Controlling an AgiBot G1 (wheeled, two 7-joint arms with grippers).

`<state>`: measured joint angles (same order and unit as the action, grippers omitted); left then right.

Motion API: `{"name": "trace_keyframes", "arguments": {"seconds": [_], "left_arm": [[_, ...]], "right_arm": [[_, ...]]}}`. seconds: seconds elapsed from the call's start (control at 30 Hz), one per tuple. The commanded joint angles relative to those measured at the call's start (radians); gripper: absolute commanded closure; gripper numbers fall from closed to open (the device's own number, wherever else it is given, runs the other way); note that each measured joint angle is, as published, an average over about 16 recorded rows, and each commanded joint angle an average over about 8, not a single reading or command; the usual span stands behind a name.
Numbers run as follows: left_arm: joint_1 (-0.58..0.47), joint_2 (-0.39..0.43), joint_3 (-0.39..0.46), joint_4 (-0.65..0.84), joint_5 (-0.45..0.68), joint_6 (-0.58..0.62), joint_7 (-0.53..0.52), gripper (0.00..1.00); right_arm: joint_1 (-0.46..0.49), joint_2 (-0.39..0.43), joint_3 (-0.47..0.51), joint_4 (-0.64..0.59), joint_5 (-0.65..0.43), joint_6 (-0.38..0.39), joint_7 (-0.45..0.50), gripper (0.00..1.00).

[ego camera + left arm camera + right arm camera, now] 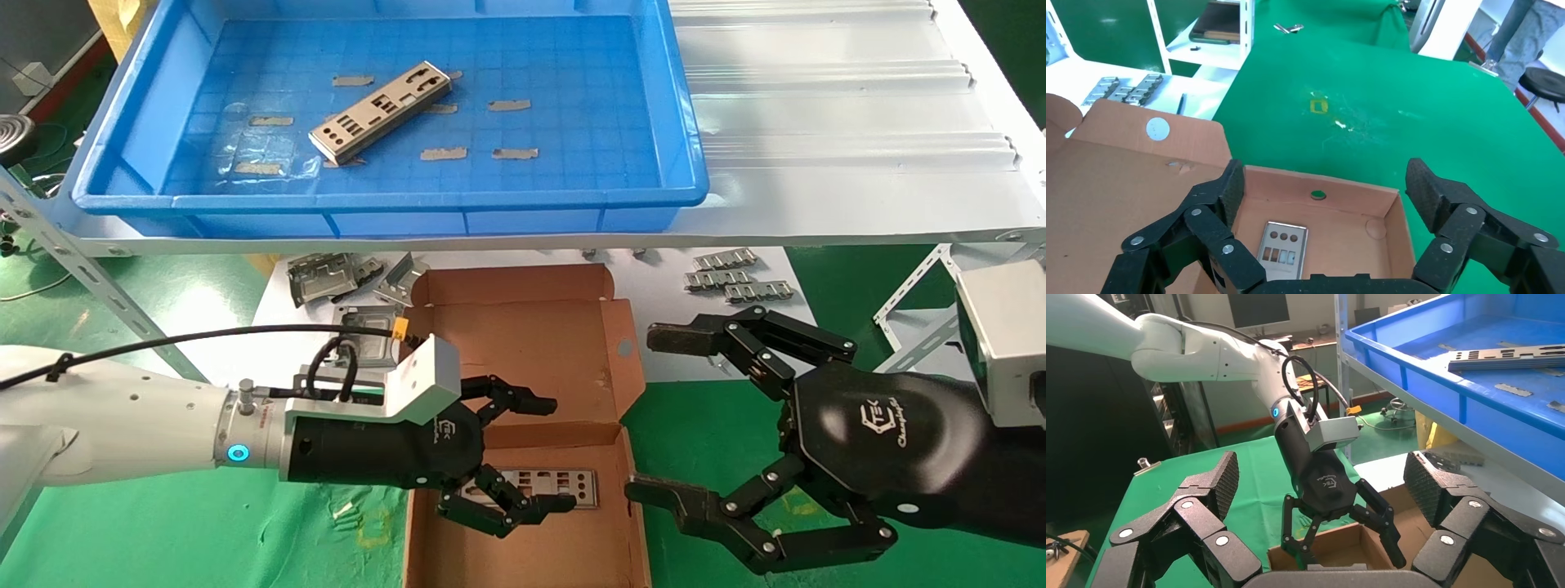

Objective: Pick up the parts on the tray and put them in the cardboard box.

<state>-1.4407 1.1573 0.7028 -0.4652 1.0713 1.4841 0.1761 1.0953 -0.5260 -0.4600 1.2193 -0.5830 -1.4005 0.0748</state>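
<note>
Left gripper point(535, 457) spread empty over cardboard box point(523, 327), 1 part point(539, 487) inside, right gripper point(654, 412) spread alongside

The tray point(122, 175) was smooth, shiny blue plastic with dull grey tape bits point(444, 153) stuck inside. The part point(381, 111) in it was shiny silver metal. The cardboard box point(523, 343) was rough, dull brown card. The table cover point(1389, 116) looked like soft green cloth.

Bright even overhead light, soft shadows, glare on white shelf point(825, 106), sharp focus
</note>
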Motion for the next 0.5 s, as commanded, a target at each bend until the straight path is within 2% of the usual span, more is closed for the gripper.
{"name": "trace_keyframes", "arguments": {"seconds": [0.03, 0.5], "left_arm": [[-0.001, 0.002, 0.002, 0.002, 0.002, -0.002, 0.001, 0.0], [0.067, -0.099, -0.076, -0.151, -0.06, -0.001, -0.067, 0.0]], "right_arm": [[0.0, 0.0, 0.0, 0.0, 0.0, 0.0, 0.0, 0.0], [0.0, 0.0, 0.0, 0.0, 0.0, 0.0, 0.0, 0.0]]}}
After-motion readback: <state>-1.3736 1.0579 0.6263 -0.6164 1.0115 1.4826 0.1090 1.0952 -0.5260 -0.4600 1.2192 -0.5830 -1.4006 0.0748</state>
